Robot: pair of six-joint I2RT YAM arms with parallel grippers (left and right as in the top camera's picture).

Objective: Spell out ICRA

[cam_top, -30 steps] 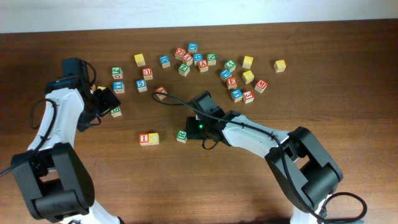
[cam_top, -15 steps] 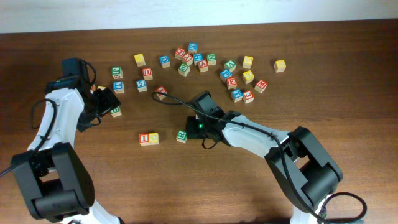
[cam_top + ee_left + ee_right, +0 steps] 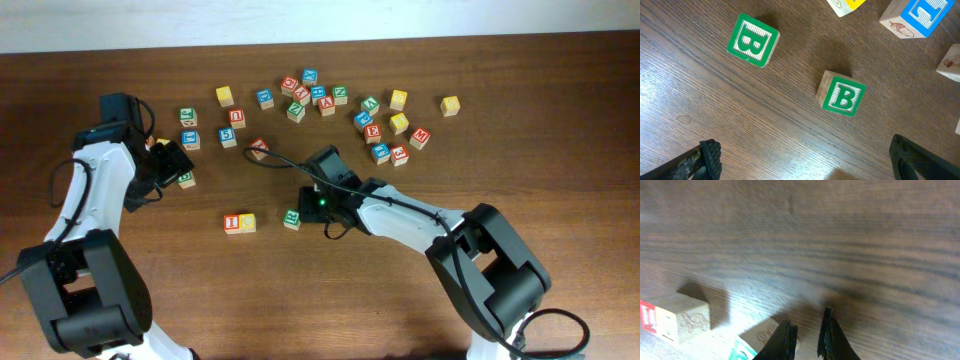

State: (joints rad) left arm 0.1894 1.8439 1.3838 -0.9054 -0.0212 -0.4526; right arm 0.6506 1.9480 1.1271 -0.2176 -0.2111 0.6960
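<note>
Your red I cube (image 3: 233, 222) is sitting lower left of centre in the overhead view, touching the yellow C cube (image 3: 247, 222) on its right. The green R cube (image 3: 292, 218) is lying near them, apart. The red A is above them, just up and to the left of your right tool. Your right tool (image 3: 805, 330) is hovering just beside the R, fingers nearly closed and gripping nothing. Your left tool (image 3: 802, 150) is hanging wide open over two green B cubes (image 3: 752, 40) on the counter (image 3: 715, 110).

Narrow-gapped end effector (image 3: 807, 330) just beside green-faced cube (image 3: 757, 341).
</note>
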